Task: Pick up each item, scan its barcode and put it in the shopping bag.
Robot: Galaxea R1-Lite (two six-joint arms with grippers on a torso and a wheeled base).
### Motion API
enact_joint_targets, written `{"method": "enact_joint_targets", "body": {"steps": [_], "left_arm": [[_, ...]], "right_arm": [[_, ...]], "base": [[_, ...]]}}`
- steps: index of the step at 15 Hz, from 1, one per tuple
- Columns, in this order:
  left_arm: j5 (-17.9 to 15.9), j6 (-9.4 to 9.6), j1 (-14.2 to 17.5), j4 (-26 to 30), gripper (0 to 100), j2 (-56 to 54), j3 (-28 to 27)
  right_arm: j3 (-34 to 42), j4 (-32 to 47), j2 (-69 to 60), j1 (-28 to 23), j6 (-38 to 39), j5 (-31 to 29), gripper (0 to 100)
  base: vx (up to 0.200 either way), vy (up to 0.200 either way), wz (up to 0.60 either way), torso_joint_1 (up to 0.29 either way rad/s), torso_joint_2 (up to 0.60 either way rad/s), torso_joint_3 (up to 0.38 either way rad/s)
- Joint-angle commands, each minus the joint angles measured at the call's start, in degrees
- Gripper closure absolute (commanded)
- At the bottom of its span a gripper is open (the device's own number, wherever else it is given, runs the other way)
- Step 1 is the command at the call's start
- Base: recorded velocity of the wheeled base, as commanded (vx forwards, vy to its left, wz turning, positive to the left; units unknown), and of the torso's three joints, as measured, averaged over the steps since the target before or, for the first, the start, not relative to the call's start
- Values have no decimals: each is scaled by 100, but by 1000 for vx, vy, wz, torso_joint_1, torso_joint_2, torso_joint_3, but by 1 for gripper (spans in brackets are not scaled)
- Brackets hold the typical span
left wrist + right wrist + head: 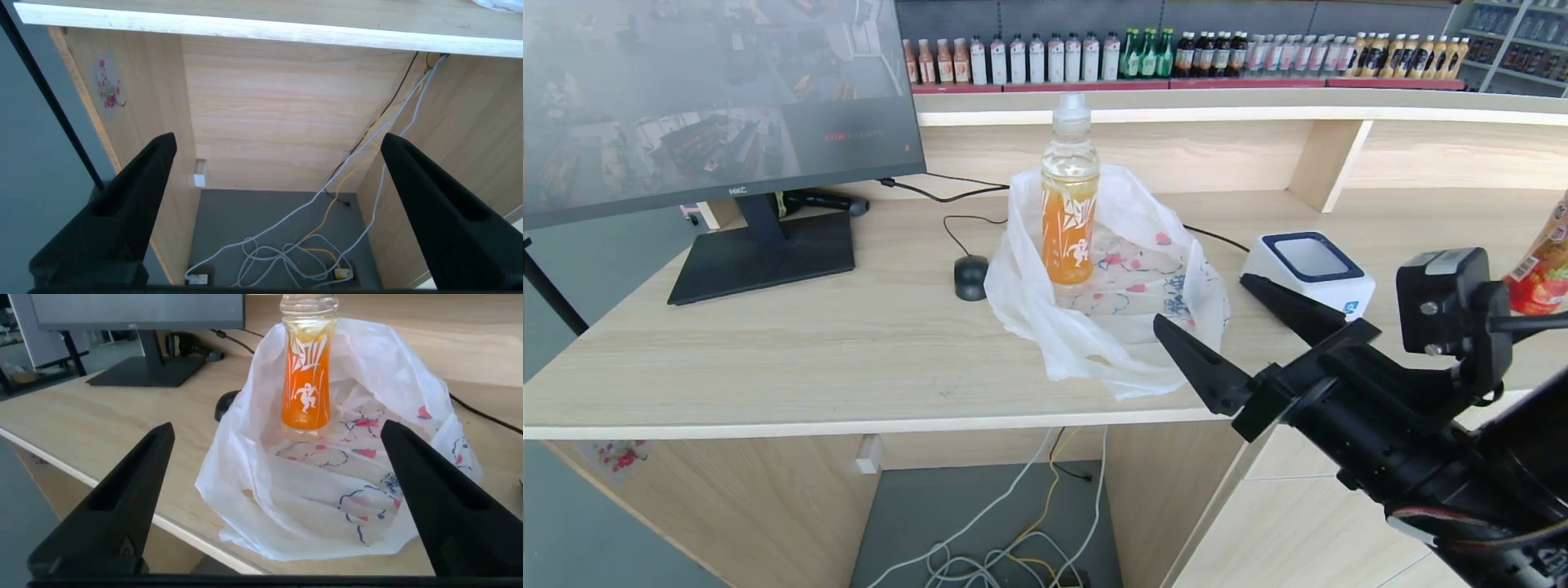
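A clear bottle with an orange label [1069, 212] stands upright inside the white plastic shopping bag [1143, 302] in the middle of the wooden desk; the right wrist view shows the bottle [309, 376] and the bag [327, 490] too. The white barcode scanner [1311, 265] sits just right of the bag. My right gripper [1201, 299] hovers open and empty at the bag's near right side, in front of the scanner. A second bottle with a red label [1543, 269] is at the far right edge. My left gripper [278, 140] is open and empty, below the desk edge.
A monitor [711, 98] on its stand fills the desk's left, with a black mouse [970, 276] and its cable beside the bag. A raised counter ledge [1258, 114] runs behind. Loose cables [286, 245] lie on the floor under the desk.
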Motion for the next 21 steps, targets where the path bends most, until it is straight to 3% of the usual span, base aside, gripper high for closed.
{"method": "enact_joint_targets", "body": {"steps": [1, 5, 21], "left_arm": [[4, 2, 1, -2, 0, -2, 0], [-5, -7, 1, -2, 0, -2, 0], [4, -42, 1, -2, 0, -2, 0]], "right_arm": [[284, -114, -182, 31, 82, 165, 0], [214, -158, -33, 22, 135, 262, 0], [258, -167, -103, -13, 135, 262, 0]], "base": [[0, 0, 0, 0, 0, 0], [0, 0, 0, 0, 0, 0], [0, -200, 0, 4, 3, 1]]}}
